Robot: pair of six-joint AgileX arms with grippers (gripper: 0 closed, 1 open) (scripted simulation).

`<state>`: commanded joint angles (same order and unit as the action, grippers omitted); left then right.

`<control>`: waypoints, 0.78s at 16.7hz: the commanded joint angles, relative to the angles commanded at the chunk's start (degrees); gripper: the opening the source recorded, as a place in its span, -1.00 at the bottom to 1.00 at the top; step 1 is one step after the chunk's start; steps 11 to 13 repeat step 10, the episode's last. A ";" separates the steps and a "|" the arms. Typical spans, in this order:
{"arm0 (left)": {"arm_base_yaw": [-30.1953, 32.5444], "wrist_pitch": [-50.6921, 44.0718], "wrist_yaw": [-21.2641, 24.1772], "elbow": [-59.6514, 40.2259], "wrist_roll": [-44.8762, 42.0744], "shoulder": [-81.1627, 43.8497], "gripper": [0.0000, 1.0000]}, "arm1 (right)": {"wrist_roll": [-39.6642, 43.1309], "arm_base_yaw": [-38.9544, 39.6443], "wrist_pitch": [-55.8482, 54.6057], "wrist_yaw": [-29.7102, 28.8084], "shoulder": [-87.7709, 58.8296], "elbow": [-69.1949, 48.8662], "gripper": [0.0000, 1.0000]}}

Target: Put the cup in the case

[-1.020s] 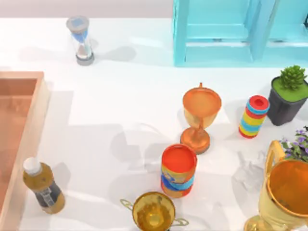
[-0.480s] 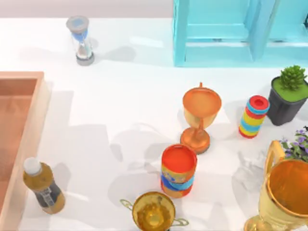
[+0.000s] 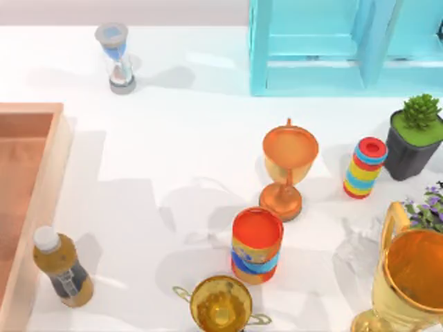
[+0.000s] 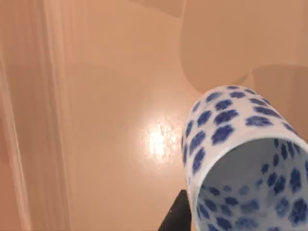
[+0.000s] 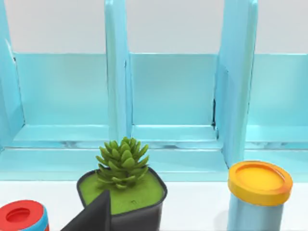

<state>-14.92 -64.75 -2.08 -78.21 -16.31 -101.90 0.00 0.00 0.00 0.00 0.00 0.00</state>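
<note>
Nearly there: the blue-patterned porcelain cup (image 4: 240, 159) hangs tilted over the wooden case's floor (image 4: 110, 120) in the left wrist view, apparently carried by the left arm, jaw state unclear; lowering and release remain. Right arm idles facing the blue shelf (image 5: 168, 96).

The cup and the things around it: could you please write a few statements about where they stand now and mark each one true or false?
1. The cup is white with a blue pattern. True.
2. In the left wrist view the cup is over a light brown, case-like surface. True.
3. The hourglass lies inside the wooden case. False: it stands on the table, beyond the case.
4. The succulent grows in a blue pot. False: its pot is dark.
5. The bottle stands beside the wooden case's wall. True.
6. The red-rimmed can stands on the blue shelf. False: it is on the table between two trophies.
</note>
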 joint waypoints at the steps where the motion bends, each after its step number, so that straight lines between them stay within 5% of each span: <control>1: 0.00 0.00 0.00 0.00 0.00 0.00 0.51 | 0.00 0.00 0.00 0.00 0.00 0.00 1.00; 4: 0.00 0.00 0.00 0.00 0.00 0.00 0.96 | 0.00 0.00 0.00 0.00 0.00 0.00 1.00; 13: 0.00 0.00 0.00 0.00 0.00 0.00 1.00 | 0.00 0.00 0.00 0.00 0.00 0.00 1.00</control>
